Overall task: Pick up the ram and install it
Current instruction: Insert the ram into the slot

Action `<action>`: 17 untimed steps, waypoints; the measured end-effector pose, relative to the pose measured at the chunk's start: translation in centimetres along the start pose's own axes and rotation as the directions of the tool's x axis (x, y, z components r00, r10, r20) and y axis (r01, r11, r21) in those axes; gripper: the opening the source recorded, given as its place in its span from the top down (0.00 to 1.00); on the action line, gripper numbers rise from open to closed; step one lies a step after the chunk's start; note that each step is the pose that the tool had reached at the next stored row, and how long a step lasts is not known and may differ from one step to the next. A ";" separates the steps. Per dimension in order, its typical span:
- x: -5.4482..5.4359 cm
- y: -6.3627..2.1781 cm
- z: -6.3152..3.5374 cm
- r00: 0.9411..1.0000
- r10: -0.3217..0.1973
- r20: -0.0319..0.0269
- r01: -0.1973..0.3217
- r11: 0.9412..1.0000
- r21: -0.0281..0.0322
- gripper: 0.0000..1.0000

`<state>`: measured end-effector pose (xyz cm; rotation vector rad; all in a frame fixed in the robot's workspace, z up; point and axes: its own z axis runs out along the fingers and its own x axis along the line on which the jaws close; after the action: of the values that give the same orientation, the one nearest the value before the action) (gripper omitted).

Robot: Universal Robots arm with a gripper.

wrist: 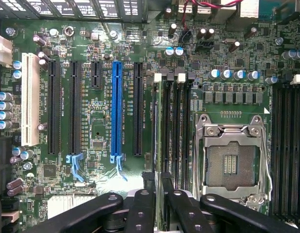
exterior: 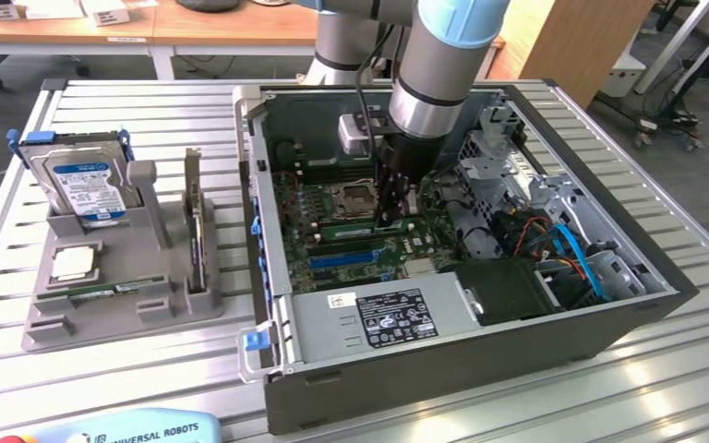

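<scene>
One stick accounted for inside the machine: the ram (wrist: 160, 126) stands on edge in the row of memory slots (wrist: 181, 126) on the motherboard (wrist: 98, 97), just beside the open CPU socket (wrist: 231, 160).

Progress, as I judge it: the pick-up is done, since the stick is off its holder and down in the computer case (exterior: 453, 369). Insertion looks well along; the stick sits in line with its slot and low against the board. I cannot tell whether it is pushed fully home or whether the end latches have caught, so that part stays unconfirmed.

Gripper (wrist: 158, 208): directly over the near end of the ram, straddling it, with the stick running out from its middle toward the far latches. I cannot tell whether it is pinching the stick or standing slightly off it.

Outside the case, at the exterior view's left: a second stick (exterior: 114, 291) stands on its long edge in the grey holder (exterior: 145, 318), near the hard drive (exterior: 84, 185), all on the slatted surface (exterior: 108, 388) and well apart from the gripper.
</scene>
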<state>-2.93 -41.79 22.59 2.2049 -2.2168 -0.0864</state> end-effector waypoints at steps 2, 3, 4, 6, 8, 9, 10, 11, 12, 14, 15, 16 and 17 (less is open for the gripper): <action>0.0 0.01 -0.19 1.000 0.000 0.000 0.000 1.000 0.000 0.81; 0.0 0.02 -0.29 1.000 0.000 0.000 0.000 1.000 0.000 0.81; 0.0 0.02 -0.40 1.000 0.000 0.000 0.000 1.000 0.000 0.81; 0.0 0.03 -0.60 1.000 0.000 0.000 0.000 1.000 0.000 0.81; 0.0 0.04 -0.85 1.000 0.000 0.000 0.000 1.000 0.000 0.81; 0.0 0.05 -1.02 1.000 0.000 0.000 0.000 1.000 0.000 0.81; 0.0 0.06 -1.22 1.000 0.000 0.000 0.000 1.000 0.000 0.81; 0.0 0.07 -1.42 1.000 0.000 0.000 0.000 1.000 0.000 0.81; 0.0 0.08 -1.64 1.000 0.000 0.000 0.000 1.000 0.000 0.81; -0.1 0.10 -2.06 1.000 0.000 0.000 0.000 1.000 0.000 0.81; -0.1 0.11 -2.28 1.000 0.000 0.000 0.000 1.000 0.000 0.81; -0.1 0.12 -2.49 1.000 0.000 0.000 0.000 1.000 0.000 0.81; -0.1 0.13 -2.65 1.000 0.000 0.000 0.000 1.000 0.000 0.81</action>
<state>-2.93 -41.79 25.25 2.2049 -2.2167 -0.0862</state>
